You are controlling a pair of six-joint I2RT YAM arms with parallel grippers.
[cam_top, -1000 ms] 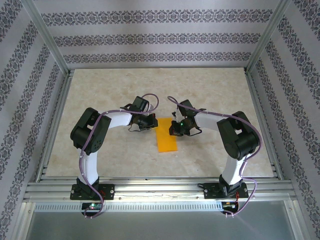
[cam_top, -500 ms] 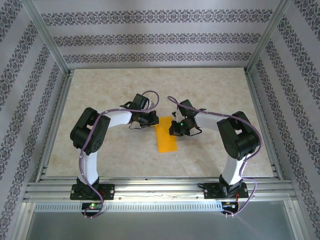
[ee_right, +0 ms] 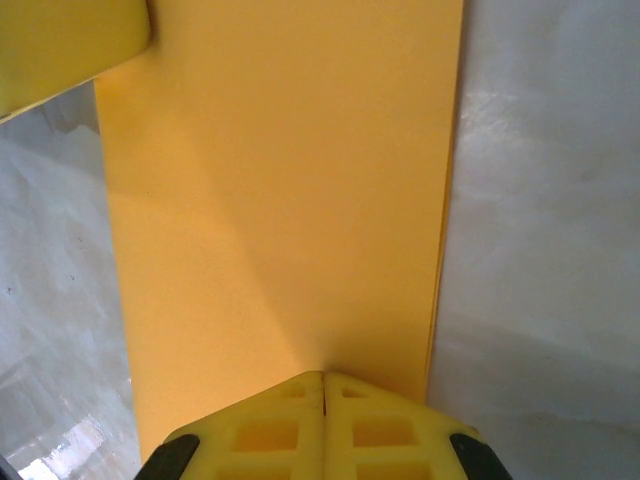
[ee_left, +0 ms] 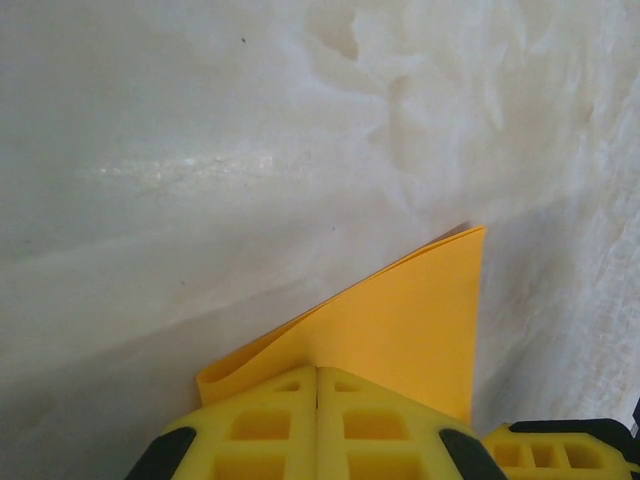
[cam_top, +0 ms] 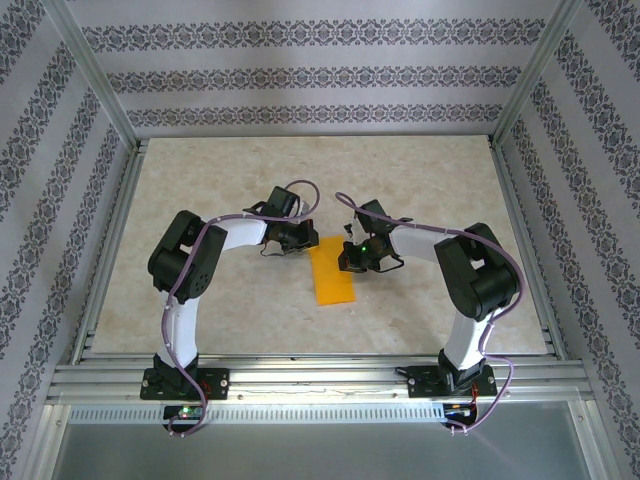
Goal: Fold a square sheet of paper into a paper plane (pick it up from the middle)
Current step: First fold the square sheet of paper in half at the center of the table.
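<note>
The orange-yellow sheet of paper (cam_top: pixel 334 272) lies at the table's middle, folded into a narrow upright rectangle. My left gripper (cam_top: pixel 304 243) is shut and its tips rest on the strip's far left corner. In the left wrist view the paper (ee_left: pixel 405 315) rises in a slanted, curled flap just past the closed left gripper (ee_left: pixel 317 370). My right gripper (cam_top: pixel 346 262) is shut too, pressing on the strip's right edge. In the right wrist view the flat paper (ee_right: pixel 280 200) stretches ahead of the right gripper (ee_right: pixel 323 376), and a left finger (ee_right: pixel 70 40) shows at the top left.
The marble-patterned tabletop (cam_top: pixel 230 310) spreads around the strip, bounded by an aluminium frame (cam_top: pixel 300 372) at the near edge and patterned walls on the other sides. Both arms bend inward toward the middle. A right finger (ee_left: pixel 545 452) shows at the left wrist view's lower right.
The left arm's elbow has shifted a little to the right and its gripper has edged toward the paper's far left corner. The right arm and the strip have stayed put.
</note>
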